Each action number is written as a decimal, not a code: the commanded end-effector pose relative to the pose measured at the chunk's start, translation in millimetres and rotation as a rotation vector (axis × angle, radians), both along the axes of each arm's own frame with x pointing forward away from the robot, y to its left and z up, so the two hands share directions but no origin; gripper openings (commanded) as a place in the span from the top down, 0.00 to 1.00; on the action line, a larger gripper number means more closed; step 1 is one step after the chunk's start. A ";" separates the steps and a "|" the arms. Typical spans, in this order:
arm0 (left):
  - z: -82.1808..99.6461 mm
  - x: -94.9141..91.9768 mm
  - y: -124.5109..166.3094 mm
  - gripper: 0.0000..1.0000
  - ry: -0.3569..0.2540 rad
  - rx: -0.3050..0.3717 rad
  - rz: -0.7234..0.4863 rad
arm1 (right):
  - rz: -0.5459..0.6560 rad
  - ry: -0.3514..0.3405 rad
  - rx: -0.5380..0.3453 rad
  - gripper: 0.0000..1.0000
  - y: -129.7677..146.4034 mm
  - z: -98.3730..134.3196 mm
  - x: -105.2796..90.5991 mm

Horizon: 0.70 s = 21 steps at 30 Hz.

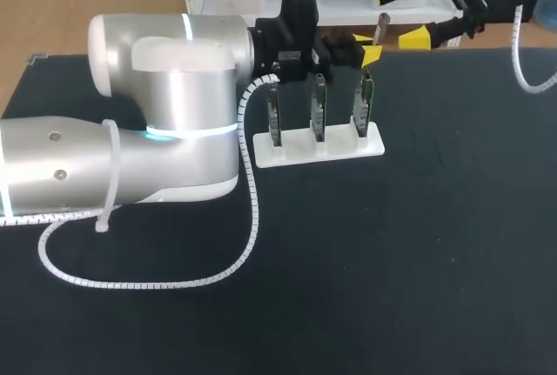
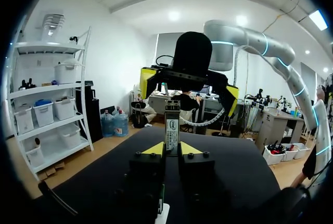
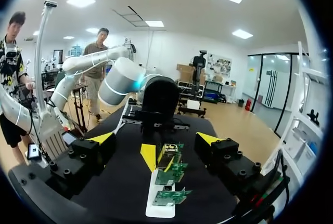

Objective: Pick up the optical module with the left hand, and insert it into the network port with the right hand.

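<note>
**Head view: holding the optical module [image 1: 381, 25] up toward the open right gripper [image 1: 406, 15]**

Reaching in from the left with the left gripper [image 2: 171, 150], hanging near the tops of three upright circuit boards [image 1: 319, 114] in a white rack [image 1: 376, 145] on the dark table [image 1: 418, 244]. Clamping the module from both sides between the yellow tips, clearest in the left wrist view, with much of its length sticking out past the fingers. Pointing its long axis upward, crosswise to those fingers. Facing it from the far right corner with fingers spread wide apart, gripping nothing. Leaving the module's free end just short of that gap, apart from both yellow tips. Judging the right arm nearer to the free end, so likely calling for a straight approach across the module's axis before closing. Guessing the network port to be on one of the boards below; too small to make out.
</note>
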<state>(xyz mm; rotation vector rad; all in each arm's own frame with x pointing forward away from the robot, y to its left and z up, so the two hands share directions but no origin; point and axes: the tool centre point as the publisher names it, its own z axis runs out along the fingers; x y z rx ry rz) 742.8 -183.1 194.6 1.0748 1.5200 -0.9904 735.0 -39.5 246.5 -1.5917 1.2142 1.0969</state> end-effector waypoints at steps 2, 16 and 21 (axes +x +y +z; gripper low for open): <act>0.6 1.8 -0.7 1.00 0.003 0.005 -0.004 | 0.030 -0.008 0.004 0.00 1.3 -0.8 12.9; 0.6 1.8 -0.7 1.00 0.003 0.005 -0.004 | 0.050 0.021 0.035 0.00 11.6 -14.7 16.6; 0.6 1.8 -0.7 1.00 0.003 0.005 -0.004 | 0.044 0.025 0.030 0.00 13.1 -12.8 11.5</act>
